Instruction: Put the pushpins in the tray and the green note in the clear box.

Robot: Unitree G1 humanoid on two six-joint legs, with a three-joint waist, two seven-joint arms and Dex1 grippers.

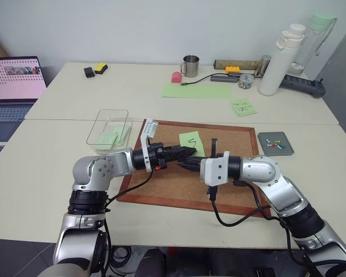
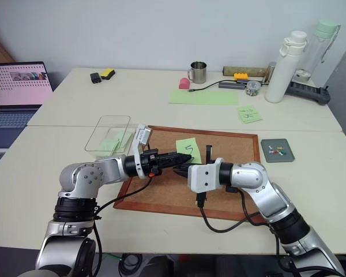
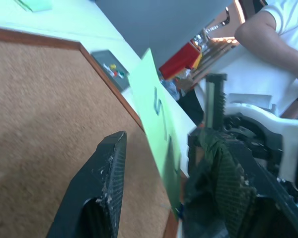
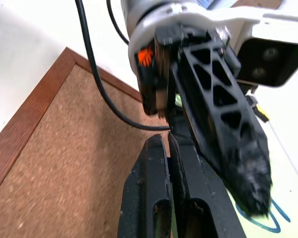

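The green note [image 1: 191, 141], marked with a blue squiggle, stands on edge above the cork board [image 1: 161, 184]. My right gripper [image 1: 183, 164] points left and is shut on its lower edge. Facing it from the left, my left gripper [image 1: 187, 152] is open. In the left wrist view the green note [image 3: 156, 109] stands between that gripper's two spread fingers [image 3: 107, 173]. The clear box [image 1: 98, 130] sits off the board's left corner. The grey tray [image 1: 266, 138] lies right of the board, with the pushpins [image 1: 277, 145] in it.
A pale green slip [image 1: 106, 138] lies inside the clear box. Farther back are a scribbled green note [image 1: 242, 107], a large green sheet [image 1: 196, 90], a metal mug [image 1: 190, 66] and a white bottle [image 1: 279, 57]. A laptop [image 1: 11, 81] stands far left. A person [image 3: 278, 49] shows beyond the table.
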